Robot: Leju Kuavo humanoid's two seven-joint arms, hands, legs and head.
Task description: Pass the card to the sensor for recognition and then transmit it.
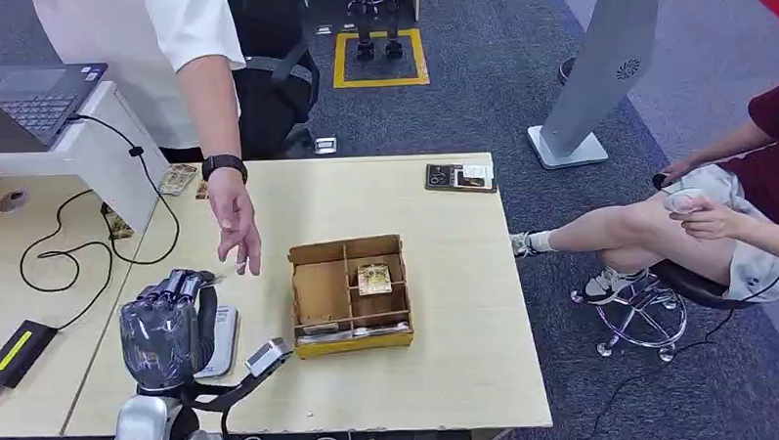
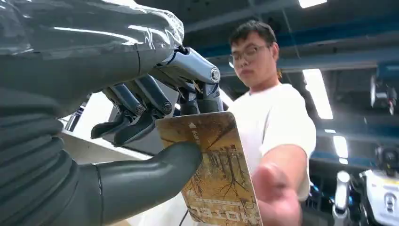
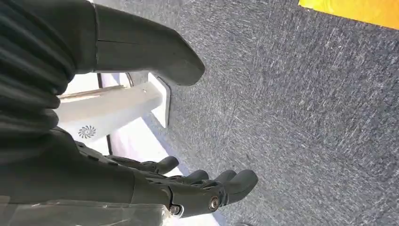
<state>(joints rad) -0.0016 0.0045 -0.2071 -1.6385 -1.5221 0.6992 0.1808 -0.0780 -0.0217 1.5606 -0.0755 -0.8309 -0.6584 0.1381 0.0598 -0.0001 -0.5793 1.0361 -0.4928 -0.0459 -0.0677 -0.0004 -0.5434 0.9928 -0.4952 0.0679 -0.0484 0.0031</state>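
Card (image 2: 214, 165) sits pinched in the left hand (image 1: 169, 326), the thick thumb (image 2: 155, 165) pressing its face against the darker fingers (image 2: 141, 106) behind, raised above the light wooden table (image 1: 447, 306) near its left front. A standing person's hand (image 1: 237, 220) reaches toward it, fingers spread, close but not yet touching as far as I can tell. The risk, as I judge it, lies in the handover: the hold covers just one upper part of the card, so a release before the person has closed on it would let it fall, and a pull against a firm pinch could bend it. The card itself is thin and flat, golden-brown with a dark branching pattern and pale lettering near one end. The right hand (image 3: 188, 188) hangs over grey carpet (image 3: 306, 103), fingers loosely apart, holding nothing
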